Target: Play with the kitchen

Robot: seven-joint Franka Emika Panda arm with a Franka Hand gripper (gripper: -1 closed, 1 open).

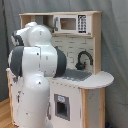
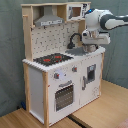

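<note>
The kitchen (image 2: 60, 75) is a white and light-wood toy. In the second exterior view it shows a grey hood (image 2: 49, 20), a brick-tile patterned back (image 2: 50, 40), a red-ringed hob (image 2: 52, 59), a black faucet (image 2: 75, 39) and an oven door (image 2: 64, 95). My gripper (image 2: 90, 48) hangs over the sink end of the counter, just to the right of the faucet. In the first exterior view my white arm (image 1: 35, 65) covers the left half of the kitchen (image 1: 85, 95). The faucet (image 1: 84, 59) and the sink (image 1: 76, 75) still show there, and the gripper is hidden.
A microwave (image 1: 70, 23) sits in the kitchen's top shelf. A rounded counter end (image 1: 104, 79) juts out beside the sink. The kitchen stands on wooden table tops (image 2: 105, 107), with a dark curtain (image 2: 10, 60) behind.
</note>
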